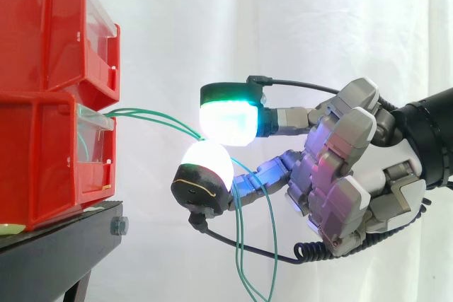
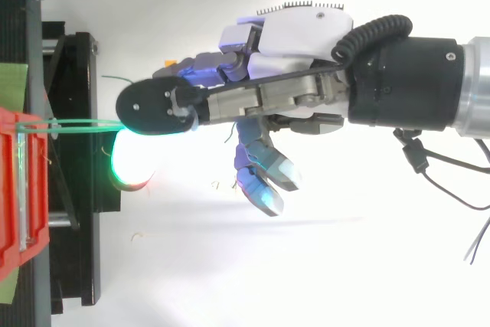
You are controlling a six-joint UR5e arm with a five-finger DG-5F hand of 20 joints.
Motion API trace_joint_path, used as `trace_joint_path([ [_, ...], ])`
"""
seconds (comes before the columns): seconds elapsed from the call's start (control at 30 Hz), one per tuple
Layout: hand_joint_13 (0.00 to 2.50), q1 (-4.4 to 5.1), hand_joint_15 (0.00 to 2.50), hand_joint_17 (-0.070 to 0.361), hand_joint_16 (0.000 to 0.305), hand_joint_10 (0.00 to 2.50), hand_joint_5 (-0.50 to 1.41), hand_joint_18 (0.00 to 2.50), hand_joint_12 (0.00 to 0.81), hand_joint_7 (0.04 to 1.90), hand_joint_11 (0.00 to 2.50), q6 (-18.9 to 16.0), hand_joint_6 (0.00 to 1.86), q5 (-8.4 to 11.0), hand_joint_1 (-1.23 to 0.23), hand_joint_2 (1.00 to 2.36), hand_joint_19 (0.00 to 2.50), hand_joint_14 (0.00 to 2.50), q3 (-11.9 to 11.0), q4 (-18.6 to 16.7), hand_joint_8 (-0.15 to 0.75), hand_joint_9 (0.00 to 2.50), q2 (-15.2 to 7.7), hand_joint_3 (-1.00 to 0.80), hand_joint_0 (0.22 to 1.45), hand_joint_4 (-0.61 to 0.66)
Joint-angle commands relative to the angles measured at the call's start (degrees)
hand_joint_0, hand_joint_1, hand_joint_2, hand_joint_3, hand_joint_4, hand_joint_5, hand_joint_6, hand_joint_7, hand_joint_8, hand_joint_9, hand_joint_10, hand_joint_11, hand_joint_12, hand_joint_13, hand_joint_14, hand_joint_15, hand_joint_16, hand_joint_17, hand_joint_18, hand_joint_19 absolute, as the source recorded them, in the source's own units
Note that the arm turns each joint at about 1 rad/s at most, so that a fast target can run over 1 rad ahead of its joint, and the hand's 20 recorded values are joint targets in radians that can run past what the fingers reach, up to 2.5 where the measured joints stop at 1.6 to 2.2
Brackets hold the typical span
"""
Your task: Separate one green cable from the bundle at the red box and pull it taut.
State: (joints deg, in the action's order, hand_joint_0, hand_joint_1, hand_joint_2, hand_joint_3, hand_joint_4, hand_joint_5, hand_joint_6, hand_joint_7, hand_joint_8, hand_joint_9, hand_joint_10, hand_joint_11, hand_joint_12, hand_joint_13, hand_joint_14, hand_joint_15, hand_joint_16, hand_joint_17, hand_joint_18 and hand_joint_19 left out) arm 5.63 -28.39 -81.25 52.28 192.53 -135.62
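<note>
Two thin green cables (image 1: pixel 145 111) leave the front of the lower red bin (image 1: pixel 42 160) and run right in a shallow arc. They pass between two glowing fingertips (image 1: pixel 226 122) of my hand (image 1: pixel 340 167), which meet on them in a pinch. Behind the lower pad (image 1: pixel 209 160) the strands drop in long slack loops (image 1: pixel 244 259) toward the bottom edge. Seen from above, the green cable (image 2: pixel 80 122) runs as a straight line from the bin (image 2: pixel 11 189) to under the black fingertip of the hand (image 2: pixel 298 36). The other fingers are curled at the palm.
A second red bin (image 1: pixel 49 33) sits stacked on the lower one, both on the black stand (image 1: pixel 64 245) at the left. A white curtain hangs behind. The hand is in free air right of the stand (image 2: pixel 76 212).
</note>
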Motion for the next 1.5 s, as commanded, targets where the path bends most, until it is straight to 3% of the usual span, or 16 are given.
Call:
trace_joint_path([
  [0.0,1.79,-0.01,0.63,0.156,0.069,0.02,0.14,1.85,0.434,1.20,0.52,0.00,0.50,0.13,-0.57,1.01,0.40,0.02,0.10,0.13,0.229,2.17,0.00,-0.33,0.70,0.09],
  [0.33,1.80,-0.01,0.64,0.157,0.070,0.02,0.14,1.85,0.435,1.22,0.52,0.00,0.50,0.22,-0.58,1.01,0.41,0.02,0.10,0.13,0.225,2.17,0.00,-0.33,0.70,0.08],
  [0.47,1.80,-0.01,0.63,0.160,0.071,0.02,0.14,1.86,0.427,1.24,0.51,0.00,0.50,0.57,-0.48,1.00,0.41,0.02,0.10,0.13,0.230,2.16,0.00,-0.50,0.60,0.08],
  [0.5,1.80,-0.01,0.62,0.168,0.075,0.02,0.14,1.91,0.437,1.24,0.47,0.00,0.50,0.66,-0.45,1.00,0.39,0.02,0.10,0.13,0.233,2.16,0.00,-0.50,0.53,0.09],
  [0.7,1.84,-0.01,0.58,0.184,0.082,0.02,0.14,2.01,0.464,1.23,0.42,0.00,0.50,1.71,-0.31,1.00,0.31,0.02,0.19,0.13,0.236,2.20,0.00,-0.50,0.44,0.10],
  [0.87,1.83,-0.01,0.61,0.168,0.075,0.02,0.15,1.92,0.446,1.26,0.48,0.00,0.50,1.89,-0.23,1.00,0.37,0.02,0.19,0.13,0.167,2.23,0.00,-0.50,0.53,0.07],
  [0.97,1.81,-0.01,0.61,0.158,0.070,0.02,0.15,1.84,0.437,1.26,0.50,0.00,0.50,1.89,-0.28,1.00,0.38,0.02,0.19,0.13,0.110,2.24,-0.09,-0.50,0.61,0.05],
  [1.07,1.80,-0.01,0.55,0.157,0.070,0.02,0.15,1.83,0.445,1.27,0.49,0.00,0.50,1.89,-0.45,1.00,0.36,0.02,0.19,0.13,0.075,2.25,-0.09,-0.50,0.67,0.06],
  [1.2,1.81,-0.01,0.54,0.157,0.070,0.02,0.15,1.83,0.443,1.27,0.51,0.00,0.50,1.89,-0.57,1.01,0.36,0.02,0.19,0.13,0.058,2.25,0.00,-0.35,0.71,0.07],
  [1.47,1.83,-0.01,0.56,0.158,0.070,0.02,0.15,1.83,0.451,1.28,0.51,0.00,0.50,1.98,-0.62,1.01,0.38,0.02,0.28,0.13,0.078,2.25,0.00,-0.28,0.72,0.06],
])
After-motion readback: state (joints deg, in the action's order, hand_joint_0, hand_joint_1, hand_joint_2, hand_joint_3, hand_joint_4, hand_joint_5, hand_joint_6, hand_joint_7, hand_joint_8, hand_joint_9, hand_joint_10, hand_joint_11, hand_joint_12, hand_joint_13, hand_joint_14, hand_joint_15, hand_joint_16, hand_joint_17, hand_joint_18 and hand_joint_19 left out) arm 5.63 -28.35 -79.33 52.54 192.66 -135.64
